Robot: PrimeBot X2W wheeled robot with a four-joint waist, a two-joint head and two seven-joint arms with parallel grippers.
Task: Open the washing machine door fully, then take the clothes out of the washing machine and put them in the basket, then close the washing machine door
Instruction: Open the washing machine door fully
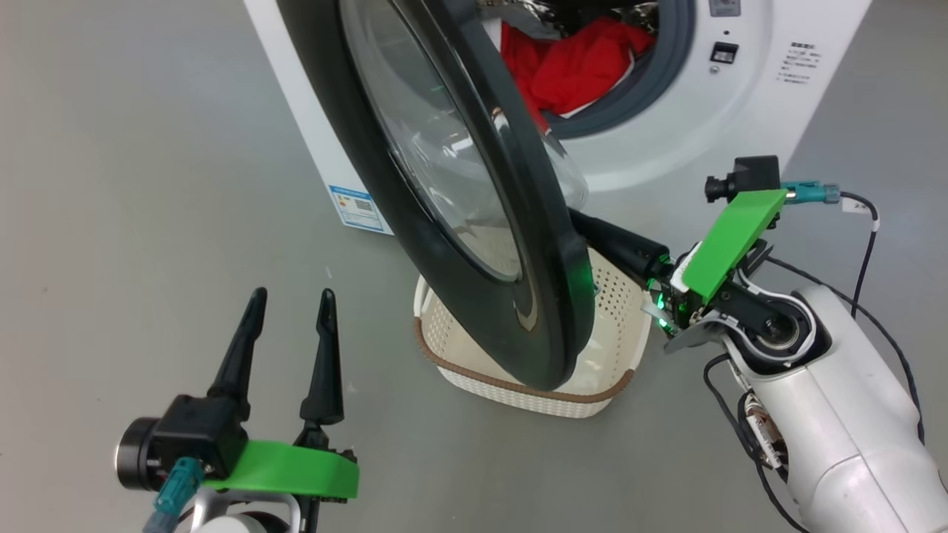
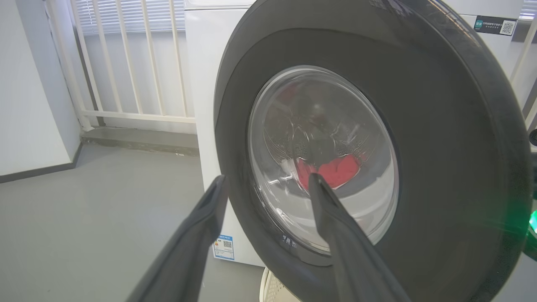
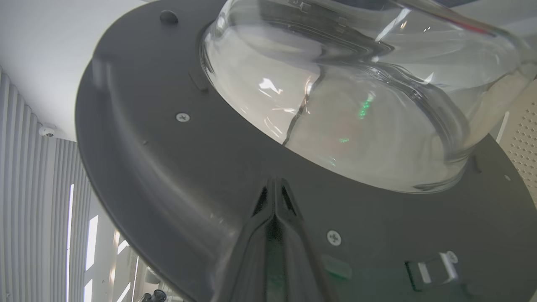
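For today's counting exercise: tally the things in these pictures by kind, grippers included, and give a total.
washing machine: 1
washing machine door: 1
basket: 1
heap of red clothes: 1
grippers: 2, left gripper, right gripper
Total: 6

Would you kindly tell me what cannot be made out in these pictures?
Basket: head view, the door covers its middle, so its contents are hidden.
Clothes: head view, cut by the top edge and the door; their number is unclear.
Right gripper: right wrist view cannot settle whether its shut tips touch the door; head view, the door hides them.
Washing machine print: head view, too small to read.
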